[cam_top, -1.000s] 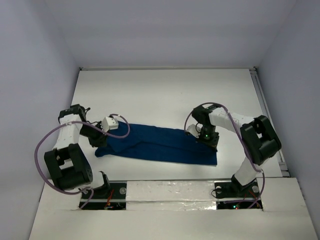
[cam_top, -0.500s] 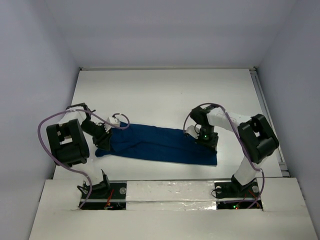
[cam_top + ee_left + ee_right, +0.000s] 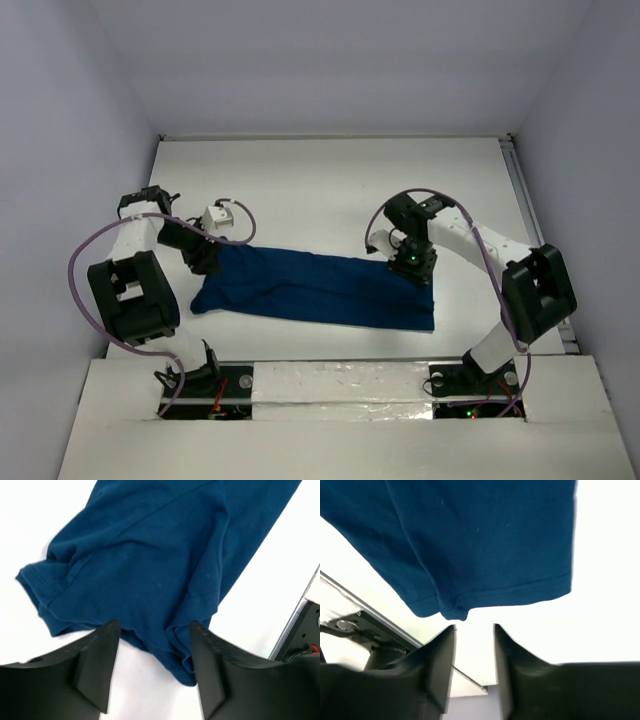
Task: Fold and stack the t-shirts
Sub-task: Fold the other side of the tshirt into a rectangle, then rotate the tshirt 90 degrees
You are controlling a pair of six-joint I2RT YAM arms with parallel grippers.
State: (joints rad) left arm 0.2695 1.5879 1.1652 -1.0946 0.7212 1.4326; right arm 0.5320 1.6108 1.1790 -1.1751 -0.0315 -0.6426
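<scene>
As the dark navy-blue soft fabric t-shirt [image 3: 320, 290] is laid as a narrow band across the white tabletop [image 3: 330, 190], only lengthwise folding is judged done; crosswise folds and stacking are left, with the left claw [image 3: 155, 630] and right claw [image 3: 474, 630] both parted and empty at its ends.

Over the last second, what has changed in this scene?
The left gripper moved slightly toward the far side, at the left end of the t-shirt; the right gripper did likewise at its right end. Both are open and hold nothing. The t-shirt stayed in place.
</scene>
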